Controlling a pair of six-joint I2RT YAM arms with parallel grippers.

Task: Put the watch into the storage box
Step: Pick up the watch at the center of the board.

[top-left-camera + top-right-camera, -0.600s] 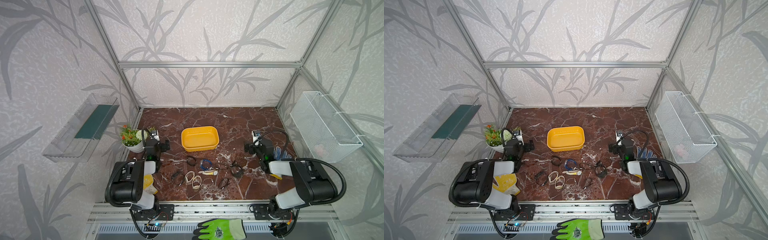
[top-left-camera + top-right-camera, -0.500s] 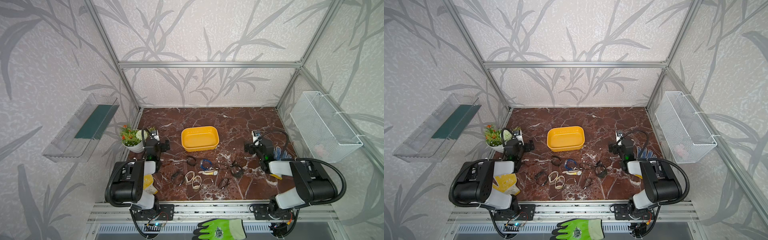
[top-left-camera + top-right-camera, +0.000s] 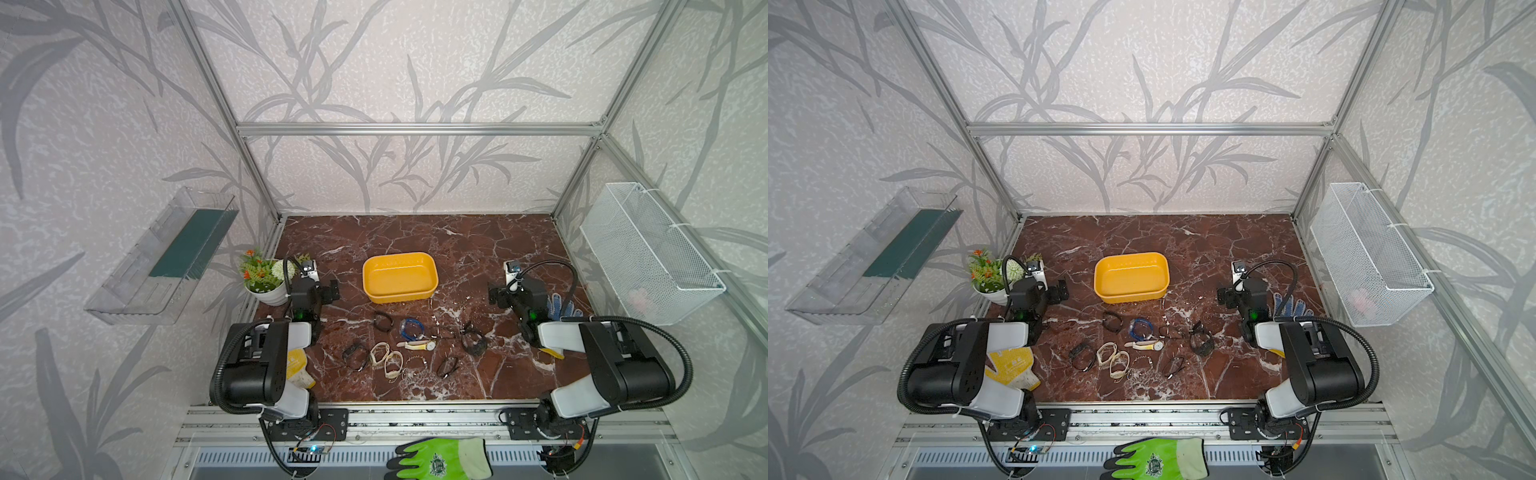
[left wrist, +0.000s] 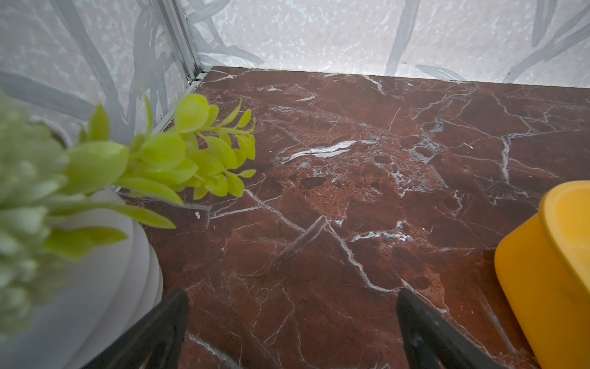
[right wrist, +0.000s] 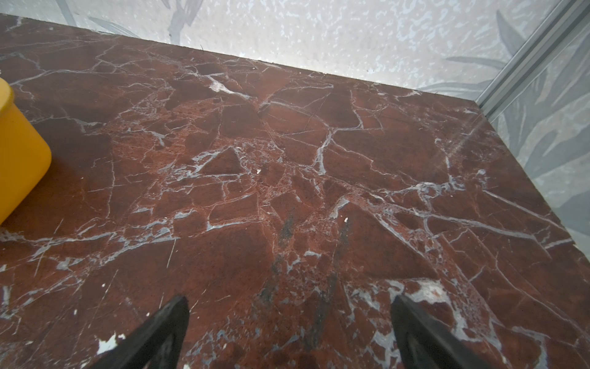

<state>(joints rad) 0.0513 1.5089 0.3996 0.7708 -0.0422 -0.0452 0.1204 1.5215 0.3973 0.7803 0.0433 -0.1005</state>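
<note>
Leaf-patterned walls (image 3: 415, 62), red marble floor (image 3: 415, 237)

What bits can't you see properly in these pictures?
- Pink thing in the basket: top views, too small and behind mesh to name.
- Yellow glove: top views, partly hidden by the left arm.
- Blue glove: top views, partly hidden by the right arm.
- Box: both wrist views, cut off by the edge.
- Plant: left wrist view, blurred.
- White watch: top views, face too small to read.
</note>
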